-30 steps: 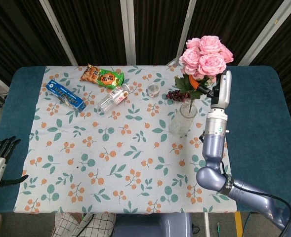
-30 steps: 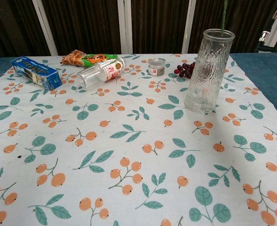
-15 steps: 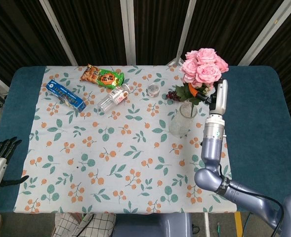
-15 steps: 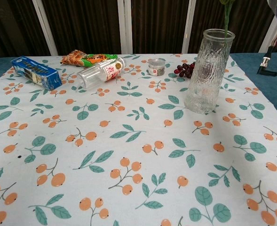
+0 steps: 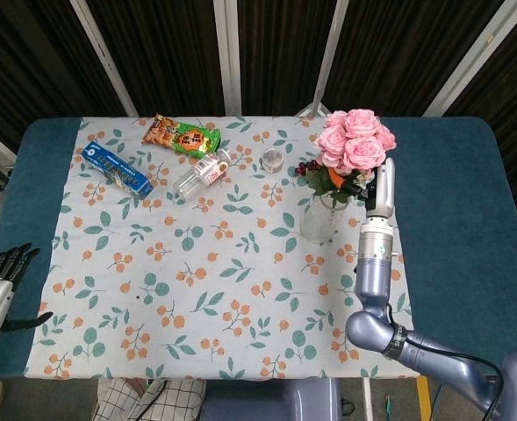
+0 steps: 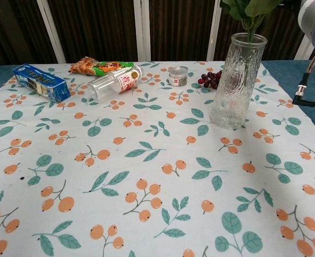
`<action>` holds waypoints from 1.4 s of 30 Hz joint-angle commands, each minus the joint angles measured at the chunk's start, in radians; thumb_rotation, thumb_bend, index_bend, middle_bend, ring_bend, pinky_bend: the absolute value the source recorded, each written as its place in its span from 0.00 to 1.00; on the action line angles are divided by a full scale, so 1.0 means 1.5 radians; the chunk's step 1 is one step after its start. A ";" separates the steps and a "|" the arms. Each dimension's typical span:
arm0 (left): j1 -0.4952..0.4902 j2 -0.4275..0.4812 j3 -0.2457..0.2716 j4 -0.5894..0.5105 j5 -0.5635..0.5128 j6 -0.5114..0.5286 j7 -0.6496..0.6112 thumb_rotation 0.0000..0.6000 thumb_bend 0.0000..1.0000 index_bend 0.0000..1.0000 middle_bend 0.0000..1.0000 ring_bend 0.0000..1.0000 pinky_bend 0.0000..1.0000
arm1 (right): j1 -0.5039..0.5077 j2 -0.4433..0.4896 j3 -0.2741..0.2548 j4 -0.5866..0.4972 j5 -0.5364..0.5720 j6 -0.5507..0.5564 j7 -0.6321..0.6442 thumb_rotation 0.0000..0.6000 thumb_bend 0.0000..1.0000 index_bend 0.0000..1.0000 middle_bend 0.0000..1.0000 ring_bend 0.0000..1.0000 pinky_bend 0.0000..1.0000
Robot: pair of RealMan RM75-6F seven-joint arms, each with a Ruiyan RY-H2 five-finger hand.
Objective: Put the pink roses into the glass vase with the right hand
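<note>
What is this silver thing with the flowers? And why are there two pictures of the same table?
The silver thing is a robot arm. A person steers it from far away. One picture looks down from the robot's head, the other looks out from its chest.

Its right hand holds a bunch of pink roses and their stems go down into the glass vase. Its left hand rests at the table edge, holding nothing.

On the flowery tablecloth also lie a blue box, a snack bag, a plastic bottle on its side, a little jar and some dark grapes.
</note>
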 commanded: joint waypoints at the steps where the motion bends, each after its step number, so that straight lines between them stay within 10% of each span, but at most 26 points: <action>1: 0.000 0.000 0.000 0.000 0.000 -0.001 -0.001 1.00 0.00 0.00 0.00 0.00 0.00 | 0.003 -0.008 -0.005 0.010 -0.003 -0.003 -0.002 1.00 0.29 0.51 0.56 0.52 0.27; 25: 0.000 0.001 0.001 -0.002 0.000 -0.001 -0.005 1.00 0.00 0.00 0.00 0.00 0.00 | -0.008 -0.028 -0.009 0.038 -0.004 -0.021 -0.008 1.00 0.29 0.47 0.54 0.50 0.27; 42: -0.001 0.002 0.002 -0.005 -0.002 -0.004 -0.005 1.00 0.00 0.00 0.00 0.00 0.00 | -0.046 -0.007 -0.037 -0.002 -0.012 -0.030 -0.019 1.00 0.29 0.00 0.14 0.11 0.13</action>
